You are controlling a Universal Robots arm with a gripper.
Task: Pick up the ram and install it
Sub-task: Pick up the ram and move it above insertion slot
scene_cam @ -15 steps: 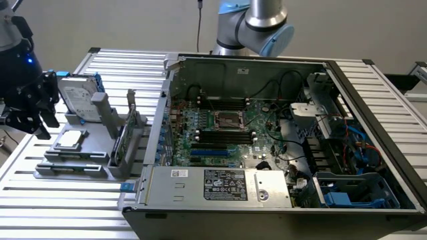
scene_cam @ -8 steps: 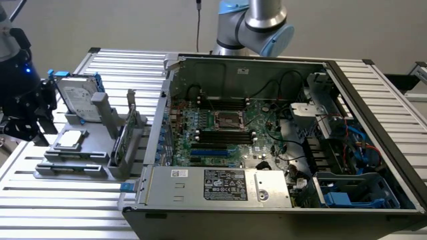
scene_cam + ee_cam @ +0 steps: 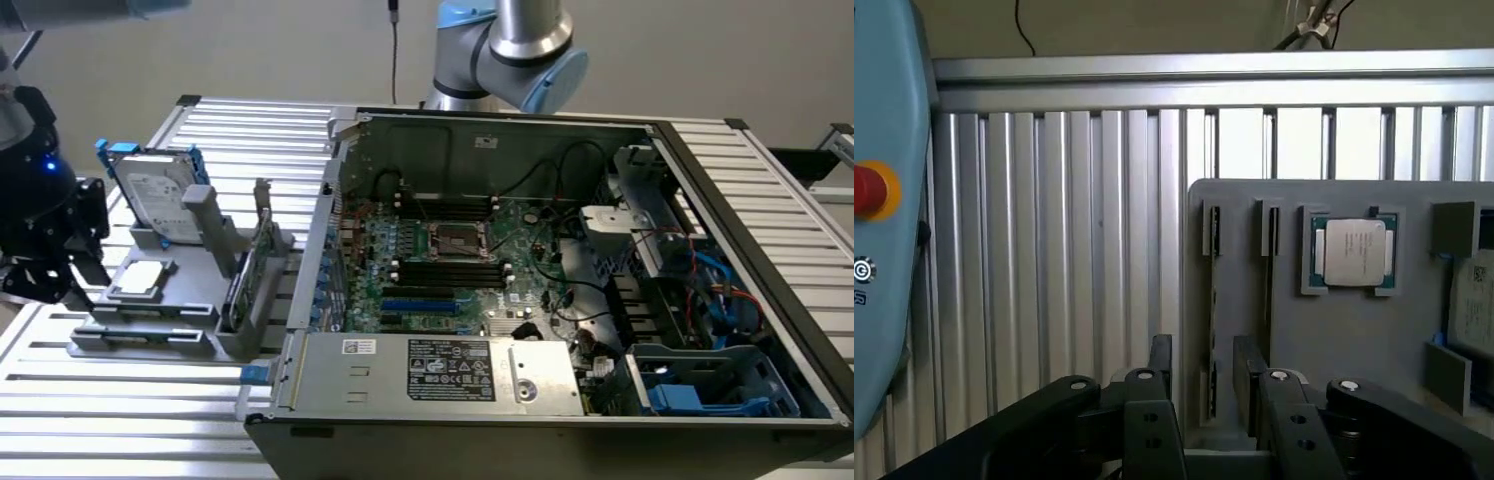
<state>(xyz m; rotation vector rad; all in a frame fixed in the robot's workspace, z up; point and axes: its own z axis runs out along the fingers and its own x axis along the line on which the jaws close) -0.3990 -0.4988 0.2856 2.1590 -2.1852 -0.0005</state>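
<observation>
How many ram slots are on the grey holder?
2, side by side: one slot under the open tool, the other slot next to it, nearer the processor.

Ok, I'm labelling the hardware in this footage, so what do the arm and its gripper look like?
The arm is a silver-grey tube with pale blue joint caps. The gripper is black, with jointed linkage fingers pinned by round silver fasteners.
</observation>
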